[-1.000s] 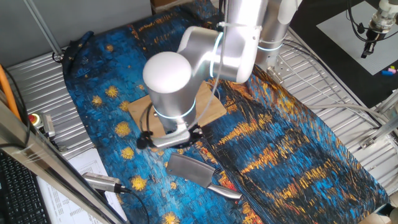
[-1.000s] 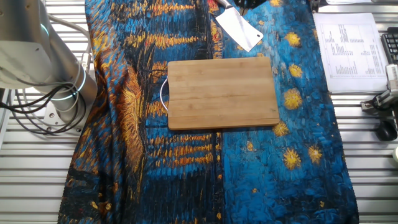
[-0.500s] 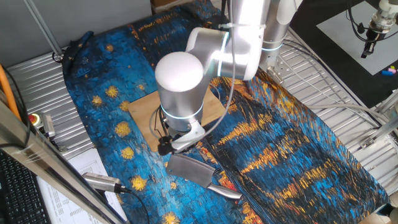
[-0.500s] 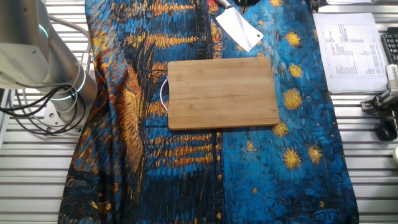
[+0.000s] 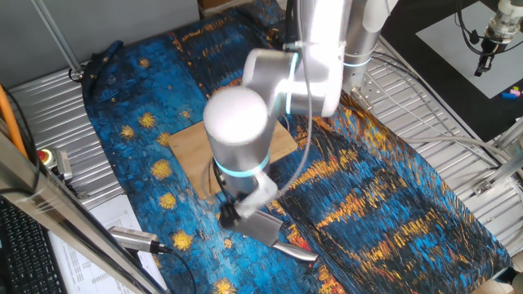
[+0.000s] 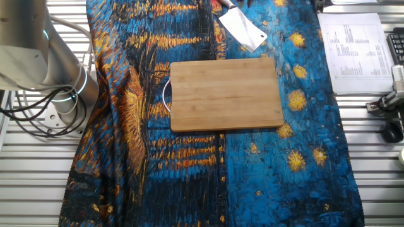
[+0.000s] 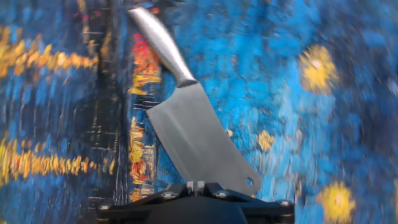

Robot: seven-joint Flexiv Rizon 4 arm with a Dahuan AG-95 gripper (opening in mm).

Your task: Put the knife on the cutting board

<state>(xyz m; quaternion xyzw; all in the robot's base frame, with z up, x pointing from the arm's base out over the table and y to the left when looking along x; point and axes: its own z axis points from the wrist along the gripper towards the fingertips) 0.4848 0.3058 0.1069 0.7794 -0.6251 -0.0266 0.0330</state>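
The knife (image 7: 199,140) lies flat on the blue painted cloth, its broad grey blade toward me and its shiny handle (image 7: 161,43) pointing away. It also shows in one fixed view (image 5: 265,229) and at the top edge of the other fixed view (image 6: 241,29). My gripper (image 7: 194,185) hangs well above the blade's near end, its fingers together and holding nothing. In one fixed view the gripper (image 5: 237,214) sits under the arm's big wrist, between the knife and the cutting board (image 5: 189,140). The bamboo cutting board (image 6: 226,93) is bare, a little apart from the knife.
A silver cylindrical tool (image 5: 132,238) with a black cable lies at the cloth's front left edge beside printed papers (image 6: 350,44). The arm's base (image 6: 44,63) with cables stands on the metal table. A red button (image 5: 45,155) is at the left.
The arm has swung from over the cutting board toward the front and down, so the gripper now hangs over the knife's blade. The knife and board have not moved.
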